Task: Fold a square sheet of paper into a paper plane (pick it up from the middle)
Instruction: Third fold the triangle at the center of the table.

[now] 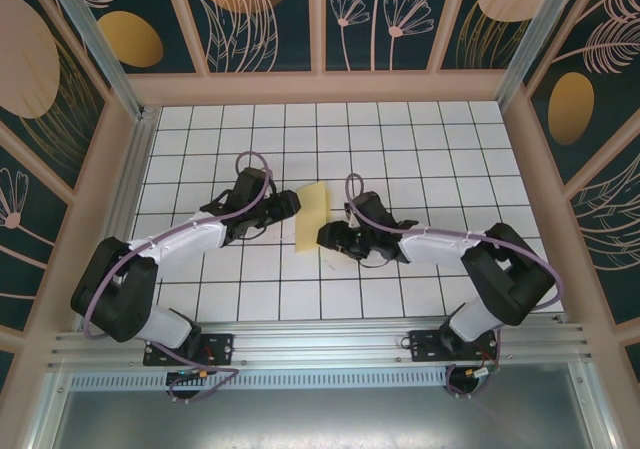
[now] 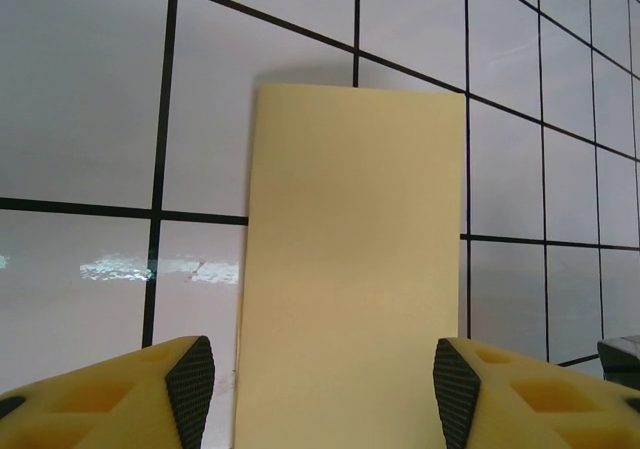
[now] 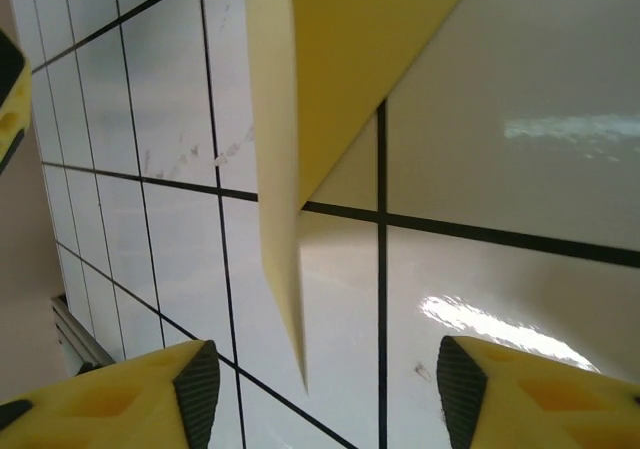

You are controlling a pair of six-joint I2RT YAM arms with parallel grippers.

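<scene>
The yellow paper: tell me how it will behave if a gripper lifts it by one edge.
Probably floppy: the yellow paper looks like a thin folded sheet, so a lifted edge would likely sag. It is likely very light, and it may slide on the glossy tiled table when pushed.

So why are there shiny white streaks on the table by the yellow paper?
Left wrist view: reflected light streaks the glossy table beside the yellow paper, and a soft shadow lies above the paper's top edge. Right wrist view: two bright glints on the tiles, and the paper's near edge looks a bit blurry.
</scene>
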